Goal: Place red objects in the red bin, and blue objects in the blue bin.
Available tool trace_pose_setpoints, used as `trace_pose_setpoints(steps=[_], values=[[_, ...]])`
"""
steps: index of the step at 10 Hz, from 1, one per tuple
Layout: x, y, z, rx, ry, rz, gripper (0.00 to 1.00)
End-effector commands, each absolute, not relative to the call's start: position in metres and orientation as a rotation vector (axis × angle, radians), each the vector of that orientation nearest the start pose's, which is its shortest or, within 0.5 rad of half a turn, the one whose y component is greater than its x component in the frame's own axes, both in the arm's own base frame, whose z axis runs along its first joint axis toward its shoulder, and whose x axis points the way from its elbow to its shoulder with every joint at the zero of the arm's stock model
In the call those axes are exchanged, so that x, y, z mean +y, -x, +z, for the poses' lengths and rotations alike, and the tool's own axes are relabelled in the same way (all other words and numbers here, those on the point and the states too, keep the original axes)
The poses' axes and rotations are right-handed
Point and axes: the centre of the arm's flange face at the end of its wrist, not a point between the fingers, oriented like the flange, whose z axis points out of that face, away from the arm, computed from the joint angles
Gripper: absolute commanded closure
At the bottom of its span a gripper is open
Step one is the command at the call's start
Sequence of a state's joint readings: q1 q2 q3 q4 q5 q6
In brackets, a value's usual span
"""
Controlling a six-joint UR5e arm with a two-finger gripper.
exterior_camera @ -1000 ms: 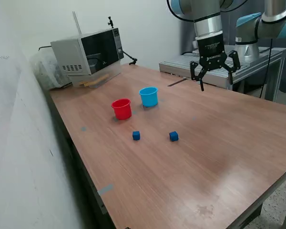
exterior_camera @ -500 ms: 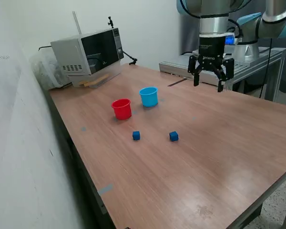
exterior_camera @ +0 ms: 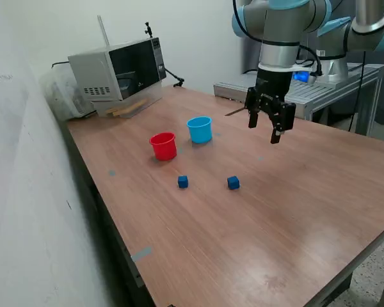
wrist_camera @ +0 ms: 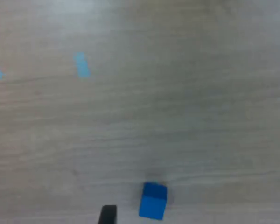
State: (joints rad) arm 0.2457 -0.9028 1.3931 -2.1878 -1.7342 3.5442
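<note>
Two dark blue cubes (exterior_camera: 183,182) (exterior_camera: 233,183) lie apart on the wooden table, in front of the cups. The red bin (exterior_camera: 163,146) and the light blue bin (exterior_camera: 200,129) stand upright side by side behind them. No red cubes are in view. My gripper (exterior_camera: 264,129) hangs open and empty above the table, to the exterior view's right of the blue bin and behind the right-hand blue cube. The wrist view shows one blue cube (wrist_camera: 153,200) on the table, with a dark fingertip (wrist_camera: 108,214) beside it at the frame edge.
A microwave (exterior_camera: 118,67) stands at the table's back left in the exterior view. A metal bench (exterior_camera: 307,96) and a second arm's base stand behind my arm. Small blue tape marks (wrist_camera: 81,64) dot the tabletop. A white wall (exterior_camera: 25,192) runs along the exterior view's left.
My gripper has turned about its axis and moved lower and toward the exterior view's left, closer to the cubes. The cubes and bins have not moved.
</note>
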Motion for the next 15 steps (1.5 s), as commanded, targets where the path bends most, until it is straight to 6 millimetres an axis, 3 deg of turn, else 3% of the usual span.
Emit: trace_pose_setpoints(steps=[1,3,7,8,12,14,15], values=[[-0.303,0.714,0.189,2.437,2.027,0.338,0.00],[-0.307,0.734,0.171,2.437,2.020,0.346,0.00],[-0.294,0.742,0.141,2.389,2.015,0.292,0.00],[-0.288,0.741,0.136,2.379,1.997,0.211,0.00],[-0.280,0.733,0.127,2.281,1.960,0.083,0.00],[-0.277,0.741,0.131,2.303,1.964,0.078,0.00],[-0.277,0.745,0.133,2.348,1.977,-0.020,0.00]])
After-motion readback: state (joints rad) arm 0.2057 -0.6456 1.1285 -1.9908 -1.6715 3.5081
